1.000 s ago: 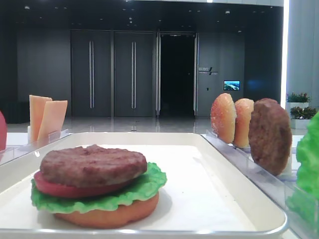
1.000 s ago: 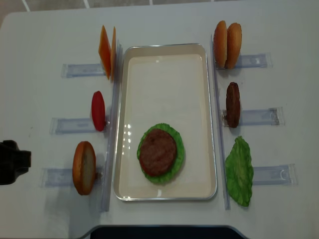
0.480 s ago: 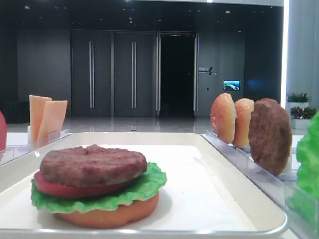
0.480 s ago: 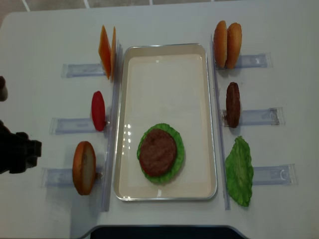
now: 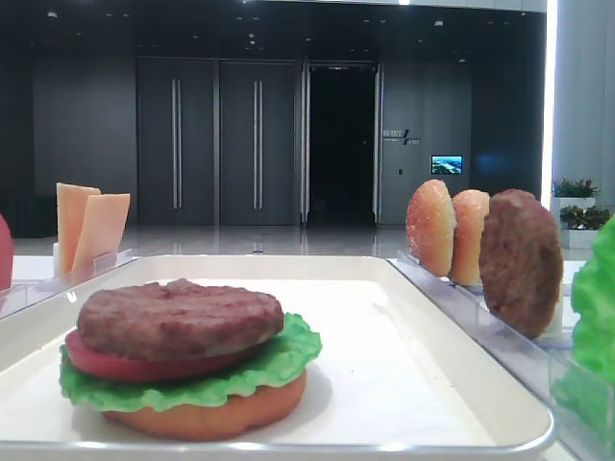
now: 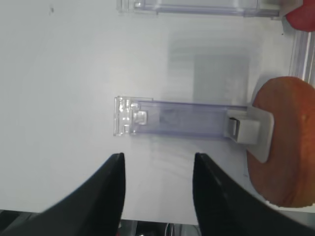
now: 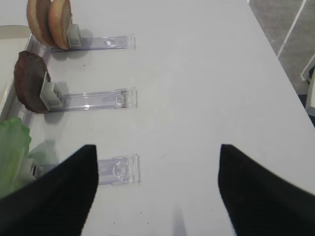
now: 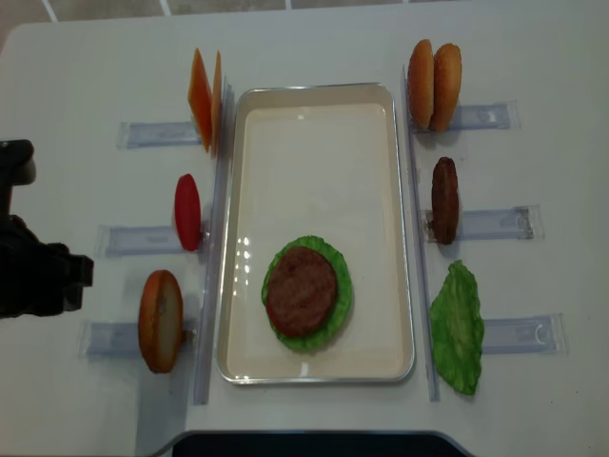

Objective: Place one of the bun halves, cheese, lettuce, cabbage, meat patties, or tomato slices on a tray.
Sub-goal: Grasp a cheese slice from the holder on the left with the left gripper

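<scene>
Stack: a bottom bun, lettuce (image 8: 333,319), tomato and patty (image 8: 301,290) lie piled at the near end of the tray (image 8: 314,124); by my reading the next layer goes on top.
Cheese (image 8: 200,100): two slices stand on edge in a clear rack (image 8: 157,133) just left of the tray's far corner, upright so that fingers can close on the flat faces.
Left-side stock: a tomato slice (image 8: 187,211) and a bun half (image 8: 160,320) stand on edge in their own racks beside the tray's left rim.
Right-side stock: two bun halves (image 8: 434,85), a patty (image 8: 444,200) and a lettuce leaf (image 8: 458,327) sit along the right rim.
Left fingers (image 6: 157,196): apart, nothing between them, over bare surface facing the bun half's rack.
Right fingers (image 7: 155,191): spread wide, empty, above the surface around the outer end of the lettuce rack.
Room: the tray's far half is bare; open surface lies left of the left racks, so an approach from outside looks unobstructed.
Edges: racks run close along both long rims, leaving little slack there.
</scene>
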Controlling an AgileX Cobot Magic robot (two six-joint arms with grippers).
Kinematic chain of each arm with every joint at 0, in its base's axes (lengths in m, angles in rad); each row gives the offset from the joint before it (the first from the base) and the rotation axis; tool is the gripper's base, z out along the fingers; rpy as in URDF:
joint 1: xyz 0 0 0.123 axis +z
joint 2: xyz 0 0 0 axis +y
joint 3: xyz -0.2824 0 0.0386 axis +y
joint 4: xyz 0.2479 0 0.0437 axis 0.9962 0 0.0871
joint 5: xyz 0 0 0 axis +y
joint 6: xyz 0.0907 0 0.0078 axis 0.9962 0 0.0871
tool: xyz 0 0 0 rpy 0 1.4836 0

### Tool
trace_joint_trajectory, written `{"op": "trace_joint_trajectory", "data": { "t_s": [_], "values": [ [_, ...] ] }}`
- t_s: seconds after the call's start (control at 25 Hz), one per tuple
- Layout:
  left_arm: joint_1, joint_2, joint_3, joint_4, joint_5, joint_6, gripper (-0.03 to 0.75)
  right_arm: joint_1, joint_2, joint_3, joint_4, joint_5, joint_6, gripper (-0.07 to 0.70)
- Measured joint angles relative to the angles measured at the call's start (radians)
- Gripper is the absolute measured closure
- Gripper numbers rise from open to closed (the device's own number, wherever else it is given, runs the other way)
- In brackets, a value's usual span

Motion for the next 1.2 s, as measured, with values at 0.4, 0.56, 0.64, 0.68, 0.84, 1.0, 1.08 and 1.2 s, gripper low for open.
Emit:
{"op": "trace_joint_trajectory", "data": {
  "t_s": [0.4,0.56,0.64,0.68,0.84,1.0,1.08,1.2],
  "values": [
    [0.000,0.141,-0.166,-0.015,0.019,0.000,0.371,0.000,0.000,0.000,0.000,0.000,0.000,0.117],
    [0.000,0.218,-0.244,-0.013,0.025,0.000,0.371,0.000,0.000,0.000,0.000,-0.001,0.000,0.116],
    [0.000,0.256,-0.281,-0.012,0.026,0.000,0.371,0.000,0.000,0.000,0.000,-0.001,0.000,0.117],
    [0.000,0.278,-0.299,-0.012,0.026,0.000,0.371,0.000,0.000,0.000,0.000,-0.001,0.000,0.117],
    [0.000,0.363,-0.364,-0.012,0.031,0.000,0.371,0.000,0.000,0.000,0.000,-0.001,0.000,0.117],
    [0.000,0.443,-0.432,-0.012,0.039,0.000,0.371,0.000,0.000,0.000,0.000,-0.001,0.000,0.117],
    [0.000,0.481,-0.472,-0.012,0.045,0.000,0.371,0.000,0.000,0.000,0.000,-0.001,0.000,0.117],
    [0.000,0.538,-0.536,-0.012,0.048,0.000,0.371,0.000,0.000,0.000,0.000,-0.001,0.000,0.117]
  ]
}}
